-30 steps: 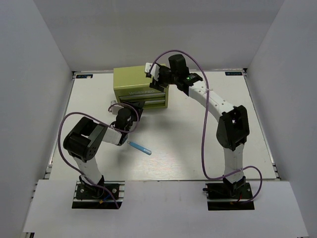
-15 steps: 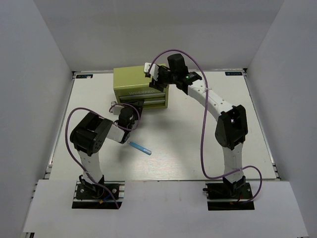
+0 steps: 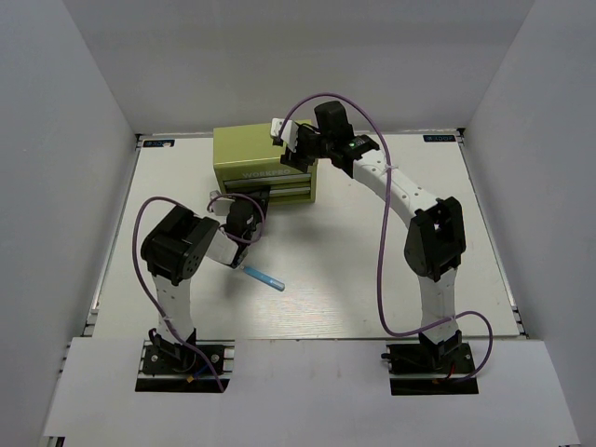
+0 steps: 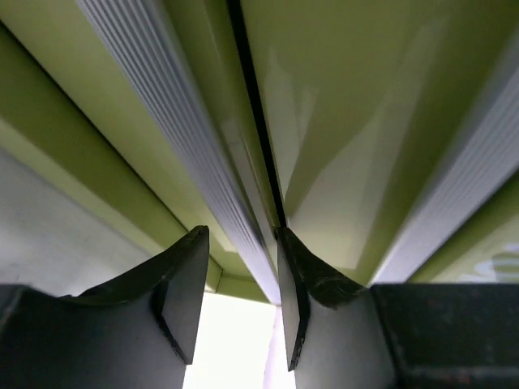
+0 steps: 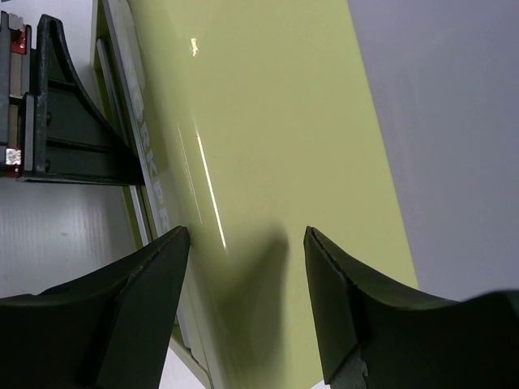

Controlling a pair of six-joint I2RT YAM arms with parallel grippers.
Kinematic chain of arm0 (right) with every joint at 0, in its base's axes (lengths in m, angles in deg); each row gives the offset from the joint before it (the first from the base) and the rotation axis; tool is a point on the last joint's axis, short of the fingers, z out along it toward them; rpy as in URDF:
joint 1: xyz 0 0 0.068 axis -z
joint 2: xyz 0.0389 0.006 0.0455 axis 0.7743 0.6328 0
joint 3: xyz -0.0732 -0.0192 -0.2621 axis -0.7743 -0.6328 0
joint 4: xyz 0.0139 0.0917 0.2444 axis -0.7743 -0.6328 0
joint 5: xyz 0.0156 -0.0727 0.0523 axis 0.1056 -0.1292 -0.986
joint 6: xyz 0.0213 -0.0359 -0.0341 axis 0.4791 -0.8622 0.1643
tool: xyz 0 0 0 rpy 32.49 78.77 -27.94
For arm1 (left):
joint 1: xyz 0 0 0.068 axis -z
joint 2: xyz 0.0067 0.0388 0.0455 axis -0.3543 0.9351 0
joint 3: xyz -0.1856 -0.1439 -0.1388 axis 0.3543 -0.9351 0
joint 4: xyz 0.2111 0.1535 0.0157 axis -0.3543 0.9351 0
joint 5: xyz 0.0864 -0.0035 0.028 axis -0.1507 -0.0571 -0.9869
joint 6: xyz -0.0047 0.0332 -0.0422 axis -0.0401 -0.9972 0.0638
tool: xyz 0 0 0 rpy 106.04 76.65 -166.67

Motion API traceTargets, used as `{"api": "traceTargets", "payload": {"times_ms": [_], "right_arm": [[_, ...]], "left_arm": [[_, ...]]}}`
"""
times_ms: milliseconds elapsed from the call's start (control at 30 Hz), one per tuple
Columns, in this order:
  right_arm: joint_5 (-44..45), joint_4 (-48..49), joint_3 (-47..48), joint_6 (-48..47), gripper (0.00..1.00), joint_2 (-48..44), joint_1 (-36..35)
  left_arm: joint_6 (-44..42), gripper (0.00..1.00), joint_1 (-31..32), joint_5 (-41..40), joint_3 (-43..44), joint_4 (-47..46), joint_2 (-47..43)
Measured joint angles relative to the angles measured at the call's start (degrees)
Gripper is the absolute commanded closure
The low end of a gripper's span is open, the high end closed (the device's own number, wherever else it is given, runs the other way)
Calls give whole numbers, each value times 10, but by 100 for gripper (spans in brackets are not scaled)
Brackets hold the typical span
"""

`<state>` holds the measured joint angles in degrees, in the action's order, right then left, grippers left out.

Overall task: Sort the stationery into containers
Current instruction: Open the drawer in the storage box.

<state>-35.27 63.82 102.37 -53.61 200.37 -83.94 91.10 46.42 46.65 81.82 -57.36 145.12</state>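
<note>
Spread on the left gripper (image 4: 242, 243), straddling the ribbed drawer pull (image 4: 186, 154) without pinching it. Spread likewise on the right gripper (image 5: 246, 243), over the tool chest (image 3: 264, 166) lid. Beyond, light-blue pen (image 3: 264, 277) lying outside, well apart. Risks dragging the whole chest forward if pulled unbraced.

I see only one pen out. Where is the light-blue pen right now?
In the top view the light-blue pen lies on the white table, left of centre, beside the left arm and on the near side of the olive tool chest.
</note>
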Motion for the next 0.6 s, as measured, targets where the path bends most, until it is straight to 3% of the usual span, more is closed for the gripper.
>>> {"api": "traceTargets", "payload": {"times_ms": [300,467,500,600], "right_arm": [[9,-14,0,-1,36,4,0],[13,-20,0,-4,36,7,0],[15,-20,0,-4,36,7,0],[15,-20,0,-5,36,7,0]], "left_arm": [[12,53,1,-4,10,-51,34],[25,74,2,-4,11,-74,42],[31,83,2,-6,11,-86,48],[41,90,3,-8,10,-124,67]]}}
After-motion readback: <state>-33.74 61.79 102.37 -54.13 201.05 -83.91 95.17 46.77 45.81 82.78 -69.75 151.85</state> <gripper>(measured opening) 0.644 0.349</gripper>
